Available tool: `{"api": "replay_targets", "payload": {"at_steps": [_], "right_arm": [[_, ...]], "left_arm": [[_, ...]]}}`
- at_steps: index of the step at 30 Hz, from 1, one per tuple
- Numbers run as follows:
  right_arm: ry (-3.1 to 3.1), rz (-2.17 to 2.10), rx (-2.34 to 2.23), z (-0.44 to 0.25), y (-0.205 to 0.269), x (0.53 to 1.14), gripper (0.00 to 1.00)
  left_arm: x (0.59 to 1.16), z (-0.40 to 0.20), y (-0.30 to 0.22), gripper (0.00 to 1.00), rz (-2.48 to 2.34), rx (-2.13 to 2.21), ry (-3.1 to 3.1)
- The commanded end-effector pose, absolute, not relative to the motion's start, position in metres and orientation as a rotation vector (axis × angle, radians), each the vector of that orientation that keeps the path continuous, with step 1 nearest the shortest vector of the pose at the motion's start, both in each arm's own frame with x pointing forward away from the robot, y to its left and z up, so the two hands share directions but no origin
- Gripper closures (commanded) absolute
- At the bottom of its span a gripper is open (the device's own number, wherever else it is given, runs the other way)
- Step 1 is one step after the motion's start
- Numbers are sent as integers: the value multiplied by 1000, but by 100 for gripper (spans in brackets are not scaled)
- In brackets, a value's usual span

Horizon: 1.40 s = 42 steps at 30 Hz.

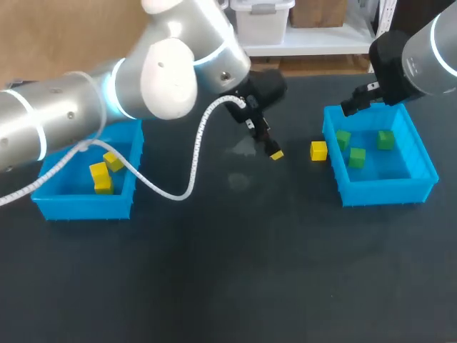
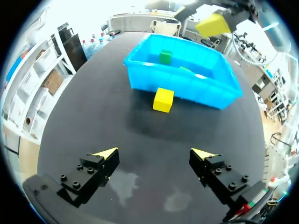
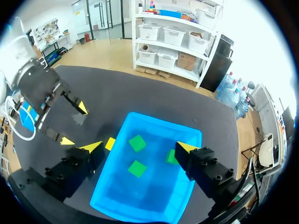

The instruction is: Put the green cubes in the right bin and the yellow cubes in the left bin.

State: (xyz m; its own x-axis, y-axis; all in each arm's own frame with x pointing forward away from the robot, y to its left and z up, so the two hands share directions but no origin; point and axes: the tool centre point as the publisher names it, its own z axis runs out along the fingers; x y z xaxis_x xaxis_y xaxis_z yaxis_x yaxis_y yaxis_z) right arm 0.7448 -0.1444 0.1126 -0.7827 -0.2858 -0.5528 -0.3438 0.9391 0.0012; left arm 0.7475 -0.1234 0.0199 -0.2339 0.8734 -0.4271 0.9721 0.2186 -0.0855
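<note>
A dark table [image 1: 228,271] fills the scene, with a blue bin set at each side. In the head view and at the left edge of the right wrist view is the left bin [image 1: 82,207] seen, holding a cluster of yellow cubes [image 1: 103,175]. The right bin [image 1: 385,189] holds three green cubes [image 1: 357,158], spread apart on its floor. One loose yellow cube [image 1: 318,151] lies on the table just beside the outer wall of the right bin, on the side facing the middle of the table. The left arm [image 1: 71,114] is stretched across from the left past the table's middle, its wrist angled down. The spread of the left gripper [image 2: 156,154] is shown clearly in both wrist views: the fingers are set wide apart with nothing between them, low over bare table, and the loose cube lies ahead of them. The right gripper [image 3: 139,147] is held above the right bin, pointing down, its fingers also parted and holding nothing. In the right wrist view, one green cube is partly hidden behind a finger.
</note>
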Motion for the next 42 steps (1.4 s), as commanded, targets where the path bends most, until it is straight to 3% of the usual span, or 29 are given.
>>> {"api": "replay_targets", "payload": {"at_steps": [1, 42], "right_arm": [[2514, 130, -440, 112, -144, 742, 0], [2514, 130, -440, 112, -144, 742, 0]], "left_arm": [[757, 13, -136, 0, -494, 1763, 2218], [776, -7, -222, 0, -503, 1998, 2075]]}}
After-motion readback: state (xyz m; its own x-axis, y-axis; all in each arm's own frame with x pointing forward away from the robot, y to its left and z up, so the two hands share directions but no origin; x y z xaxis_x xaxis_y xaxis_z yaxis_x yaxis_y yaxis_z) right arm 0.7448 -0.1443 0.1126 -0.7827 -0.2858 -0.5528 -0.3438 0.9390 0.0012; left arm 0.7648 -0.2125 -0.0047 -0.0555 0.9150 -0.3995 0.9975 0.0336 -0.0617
